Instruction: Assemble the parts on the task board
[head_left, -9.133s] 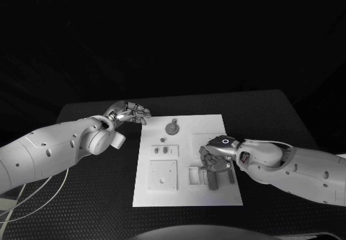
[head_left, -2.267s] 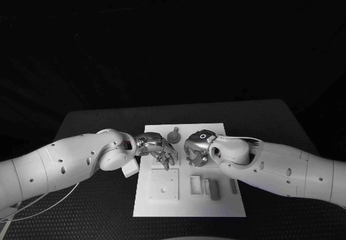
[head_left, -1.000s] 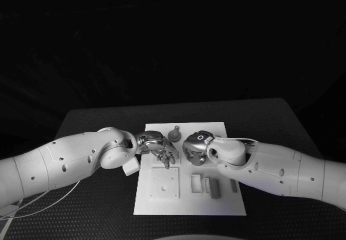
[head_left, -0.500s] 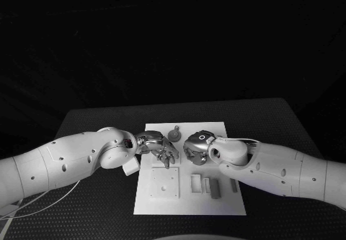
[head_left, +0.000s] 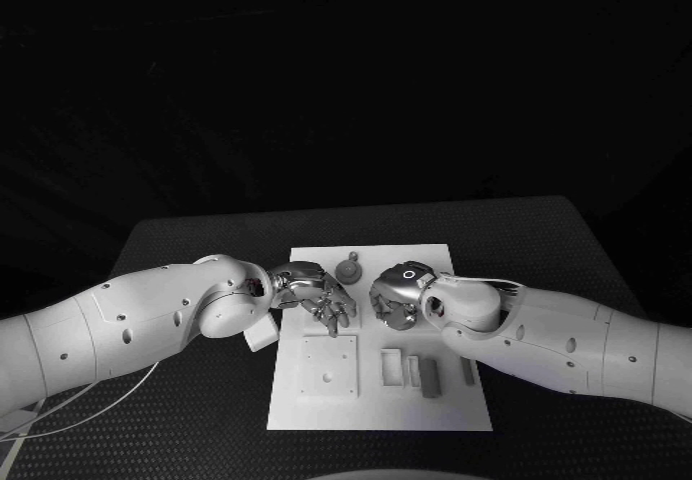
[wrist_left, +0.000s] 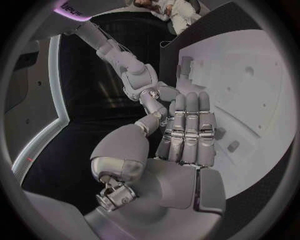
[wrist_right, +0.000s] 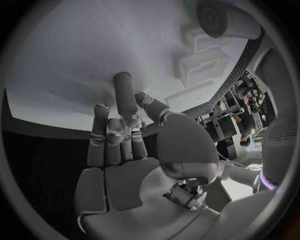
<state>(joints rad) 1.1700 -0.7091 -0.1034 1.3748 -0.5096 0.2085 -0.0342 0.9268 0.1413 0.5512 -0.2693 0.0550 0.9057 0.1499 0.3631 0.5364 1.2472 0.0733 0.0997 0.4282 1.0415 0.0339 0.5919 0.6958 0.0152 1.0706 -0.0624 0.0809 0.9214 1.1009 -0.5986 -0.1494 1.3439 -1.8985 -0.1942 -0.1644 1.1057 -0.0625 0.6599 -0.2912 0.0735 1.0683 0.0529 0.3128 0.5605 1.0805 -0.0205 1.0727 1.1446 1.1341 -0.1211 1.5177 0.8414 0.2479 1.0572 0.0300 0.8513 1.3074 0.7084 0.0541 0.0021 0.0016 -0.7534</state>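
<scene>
The white task board (head_left: 375, 400) lies mid-table. My left hand (head_left: 320, 296) hovers over its upper left part, fingers stretched out side by side above the board (wrist_left: 250, 95) and holding nothing (wrist_left: 187, 135). My right hand (head_left: 392, 300) is close beside it over the board's middle. It pinches a short grey peg (wrist_right: 125, 92) between thumb and fingers, just above the white surface (wrist_right: 75, 65). A round grey part (head_left: 348, 268) stands at the board's far edge between the hands.
Nearer me the board carries a square plate (head_left: 329, 365), a slotted frame (head_left: 391, 367) and two grey bars (head_left: 428, 378) (head_left: 469, 372). A round part (wrist_right: 219, 17) lies beyond the peg. A loose cable (head_left: 58, 410) runs at the left.
Since nine seconds ago both hands have come together over the board's upper middle; the right left the bars. In the last second the right hand edged slightly right.
</scene>
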